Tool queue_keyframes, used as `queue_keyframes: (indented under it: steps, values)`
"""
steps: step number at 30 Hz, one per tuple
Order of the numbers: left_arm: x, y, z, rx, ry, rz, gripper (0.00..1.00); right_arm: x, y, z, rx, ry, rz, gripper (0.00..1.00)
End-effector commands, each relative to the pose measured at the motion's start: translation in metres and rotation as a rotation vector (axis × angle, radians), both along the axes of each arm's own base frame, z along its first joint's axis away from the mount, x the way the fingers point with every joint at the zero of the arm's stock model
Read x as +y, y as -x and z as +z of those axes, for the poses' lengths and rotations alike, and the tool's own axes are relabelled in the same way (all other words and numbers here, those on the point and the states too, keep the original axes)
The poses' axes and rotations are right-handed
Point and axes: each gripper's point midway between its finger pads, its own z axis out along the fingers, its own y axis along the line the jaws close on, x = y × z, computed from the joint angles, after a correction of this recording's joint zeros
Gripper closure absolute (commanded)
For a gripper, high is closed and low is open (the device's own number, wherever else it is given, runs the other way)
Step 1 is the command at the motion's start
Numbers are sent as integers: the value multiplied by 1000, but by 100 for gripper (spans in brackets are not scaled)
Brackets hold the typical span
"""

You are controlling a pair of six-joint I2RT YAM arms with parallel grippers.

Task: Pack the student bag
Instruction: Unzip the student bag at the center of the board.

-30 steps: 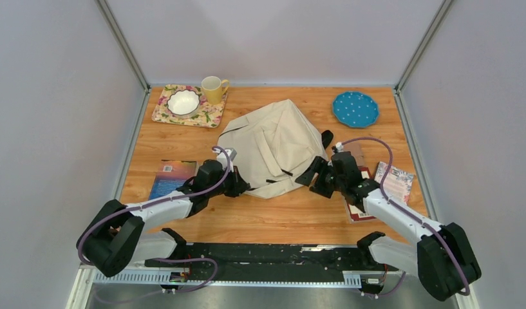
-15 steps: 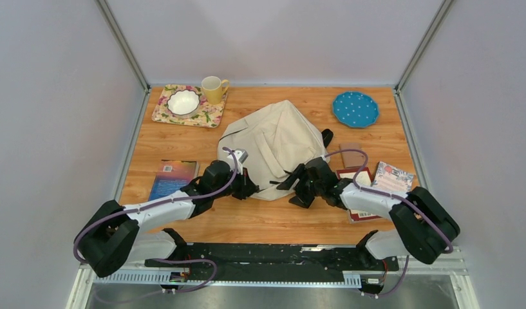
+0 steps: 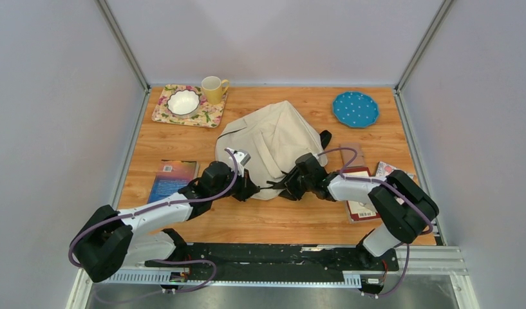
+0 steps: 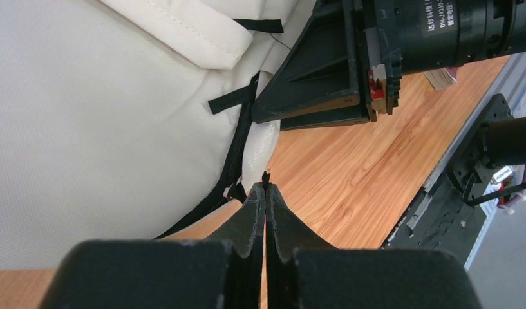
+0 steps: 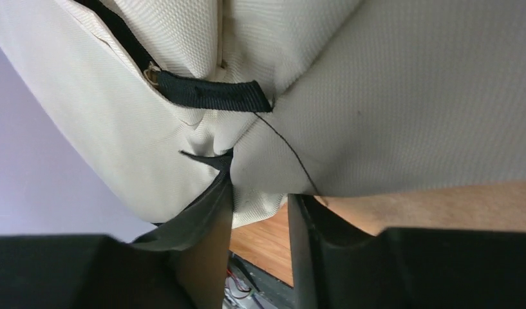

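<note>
At bench [image 3: 260, 219] centre: student bag [image 3: 273, 135], cream, slumped. Left pincer [image 4: 265, 190], at bag's near zipper edge: pressed fully closed. Right pincer [image 5: 260, 212], at bag's near hem: half-parted astride fabric; grip undeterminable.

The left gripper [image 3: 254, 192] and right gripper [image 3: 281, 190] crowd the student bag's [image 3: 273, 135] near edge; bare table [image 3: 266, 222] lies nearer.

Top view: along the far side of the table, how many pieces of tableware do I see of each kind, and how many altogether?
Mug: 1
Bowl: 1
Plate: 1
Tray: 1
Total: 4
</note>
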Motion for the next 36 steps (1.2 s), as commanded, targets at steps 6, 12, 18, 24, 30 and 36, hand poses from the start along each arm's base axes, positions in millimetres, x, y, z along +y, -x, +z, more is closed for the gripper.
queue_keyframes:
  steps: [6,12,18,24,30,36]
  values:
    - [-2,1,17,-64,5,-27,100,-1,-23,0,-123,54,40,100]
    - [48,-7,-9,-98,-185,136,100,-30,-44,12,-304,214,150,100]
    - [91,-9,-27,-138,-301,277,100,-59,-52,14,-381,407,282,100]
    - [88,-4,-30,-131,-267,266,100,-81,-71,23,-404,553,311,92]
    - [51,2,-11,-110,-123,144,100,-69,-38,35,-363,371,313,45]
    - [35,2,3,-100,-72,95,100,-61,11,44,-300,61,127,40]
